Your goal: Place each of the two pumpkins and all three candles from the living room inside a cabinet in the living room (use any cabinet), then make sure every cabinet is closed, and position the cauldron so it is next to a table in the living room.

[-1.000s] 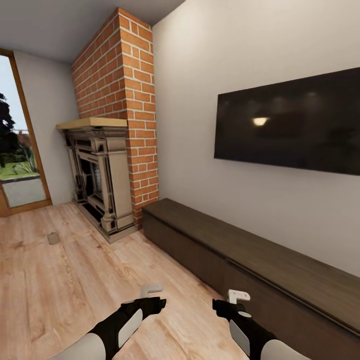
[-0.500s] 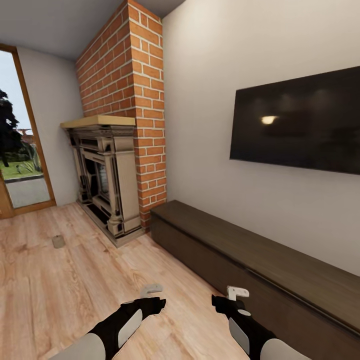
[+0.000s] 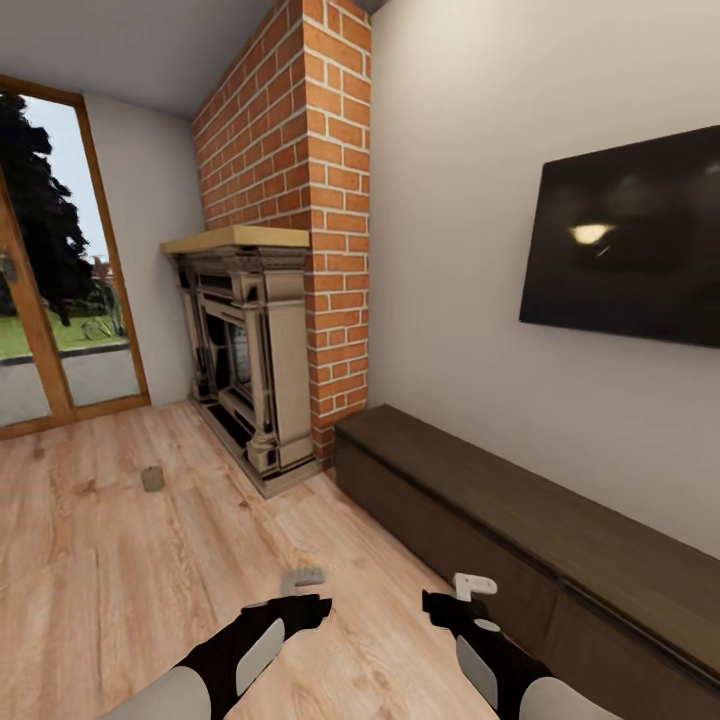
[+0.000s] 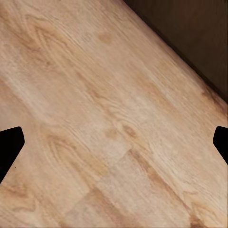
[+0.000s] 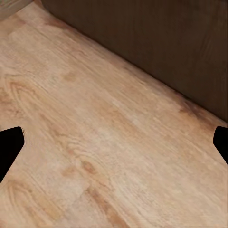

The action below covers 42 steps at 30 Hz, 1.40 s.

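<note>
While camera panned left, candle (image 3: pixel 152 479) rightward.

Cabinet (image 3: pixel 520 520) cut off at frame edge — small floor object (image 3: pixel 152 479) too small to identify.

A long low dark brown wooden cabinet (image 3: pixel 520 530) runs along the pale wall under a black wall-mounted television (image 3: pixel 630 255), its fronts shut. Beside it stands a red brick chimney (image 3: pixel 300 180) with a stone fireplace (image 3: pixel 250 370). A small tan stubby candle (image 3: pixel 152 479) sits apart on the light wooden floor (image 3: pixel 90 570).
</note>
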Available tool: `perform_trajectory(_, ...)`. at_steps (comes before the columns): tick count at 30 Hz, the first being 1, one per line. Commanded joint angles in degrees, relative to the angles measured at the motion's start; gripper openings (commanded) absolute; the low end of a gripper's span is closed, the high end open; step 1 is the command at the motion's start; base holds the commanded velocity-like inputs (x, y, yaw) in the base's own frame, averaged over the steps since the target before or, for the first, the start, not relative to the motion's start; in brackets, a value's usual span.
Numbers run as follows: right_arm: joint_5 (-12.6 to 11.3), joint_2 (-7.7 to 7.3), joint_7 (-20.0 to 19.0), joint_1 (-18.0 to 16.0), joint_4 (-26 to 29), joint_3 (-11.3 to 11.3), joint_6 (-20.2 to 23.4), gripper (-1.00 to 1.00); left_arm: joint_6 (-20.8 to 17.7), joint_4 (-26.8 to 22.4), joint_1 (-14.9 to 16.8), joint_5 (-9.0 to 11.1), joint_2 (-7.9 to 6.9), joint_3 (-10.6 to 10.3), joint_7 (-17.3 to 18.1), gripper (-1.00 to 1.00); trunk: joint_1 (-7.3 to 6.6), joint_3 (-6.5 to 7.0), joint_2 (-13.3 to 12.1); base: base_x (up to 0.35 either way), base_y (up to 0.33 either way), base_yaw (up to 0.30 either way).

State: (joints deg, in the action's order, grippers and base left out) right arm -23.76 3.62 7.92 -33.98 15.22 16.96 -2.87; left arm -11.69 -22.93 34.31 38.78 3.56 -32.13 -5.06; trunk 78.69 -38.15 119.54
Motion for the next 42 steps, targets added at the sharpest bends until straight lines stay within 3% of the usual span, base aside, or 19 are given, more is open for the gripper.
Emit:
perform_trajectory(1, -0.6, -0.03, 0.3, 0.0, 0.0, 0.5, -0.2, 1.0, -0.1, -0.1, 0.1, 0.6, -0.04, -0.5, -0.5, 1.0, 0.02, -0.12, 0.0, 0.295, 0.012, 0.242)
perform_trajectory(13, -0.6, -0.02, 0.3, 0.0, 0.0, 0.5, -0.2, 1.0, -0.2, -0.2, 0.1, 0.6, -0.46, -0.4, -0.4, 1.0, 0.02, -0.83, 0.0, 0.318, 0.003, 0.242)
perform_trajectory(19, -0.5, -0.02, 0.3, 0.0, 0.0, 0.5, -0.2, 1.0, -0.3, -0.1, 0.1, 0.7, -1.15, -0.4, 1.7, 1.0, 0.02, -1.18, 0.0, 0.31, 0.069, 0.239)
perform_trajectory(42, -0.5, -0.02, 0.1, 0.0, 0.0, 0.5, -0.4, 1.0, -0.3, 0.2, 0.1, 1.2, -1.61, -0.3, 2.9, 1.0, 0.02, -2.48, 0.0, 0.218, 0.258, 0.203)
